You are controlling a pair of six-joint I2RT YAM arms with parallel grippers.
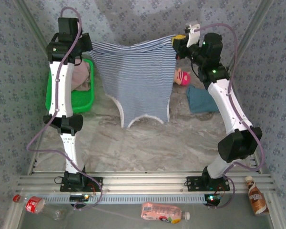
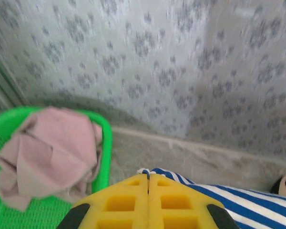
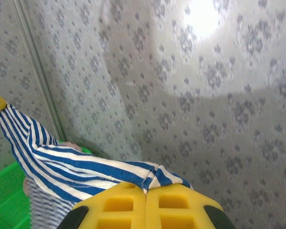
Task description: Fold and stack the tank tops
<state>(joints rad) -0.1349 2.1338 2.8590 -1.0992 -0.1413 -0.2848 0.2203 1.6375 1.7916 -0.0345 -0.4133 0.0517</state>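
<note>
- The left pincer [image 1: 89, 46] and the right pincer [image 1: 178, 42] each pinched a corner of the striped tank top [image 1: 136, 76] (hung spread out, upper middle).
- The pink top [image 1: 80, 76] lay in a green basket [image 1: 88, 102], left.

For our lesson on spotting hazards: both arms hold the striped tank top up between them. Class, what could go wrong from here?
1. The left gripper and right gripper each pinch only a thin bit of the edge of the striped tank top; a corner might slip free.
2. The pink doll lies beside the hanging cloth; lowering it could drape over or drag the doll.
</note>
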